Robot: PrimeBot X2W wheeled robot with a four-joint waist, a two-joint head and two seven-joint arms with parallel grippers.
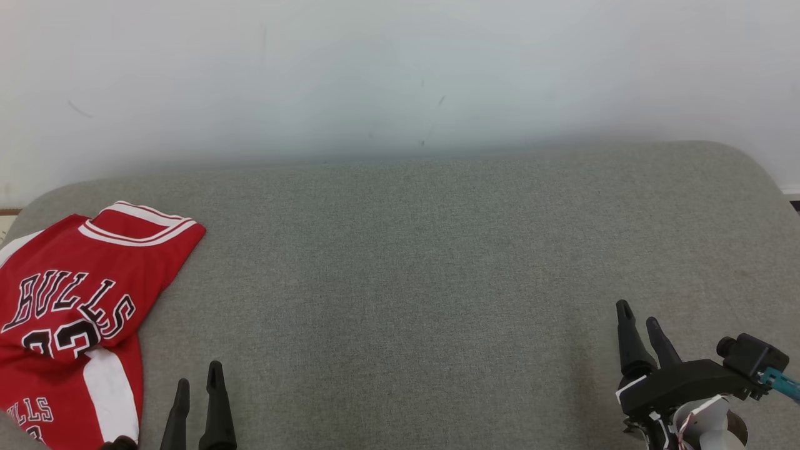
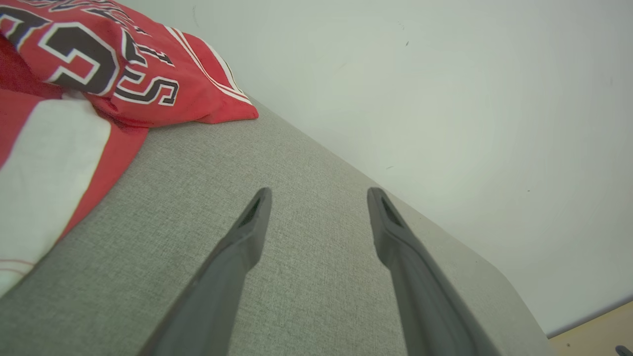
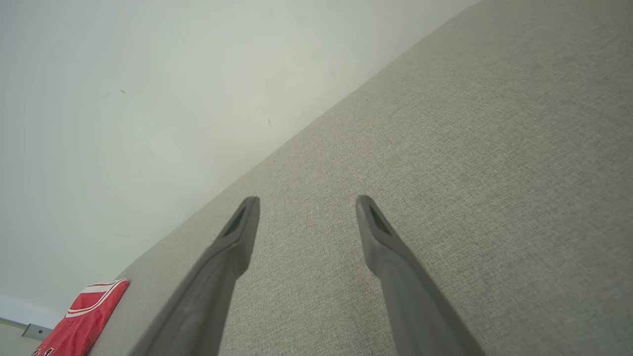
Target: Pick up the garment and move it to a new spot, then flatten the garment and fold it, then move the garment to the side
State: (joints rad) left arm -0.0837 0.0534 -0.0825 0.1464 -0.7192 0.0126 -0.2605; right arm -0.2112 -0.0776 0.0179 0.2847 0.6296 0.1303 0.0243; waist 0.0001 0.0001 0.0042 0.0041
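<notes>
Garment [image 1: 69, 300], a red jersey, is lying layered at the grey cushion's [image 1: 406, 281] left end; the head view is showing its lettering, the right wrist view just a striped corner. Left gripper [image 1: 199, 373] and right gripper [image 1: 637, 312] are hovering with jaws spread wide, holding nothing.

Sparse lab-like room: grey fabric-covered surface [image 1: 437, 250] against a bare, scuffed white wall [image 1: 375, 75]
</notes>
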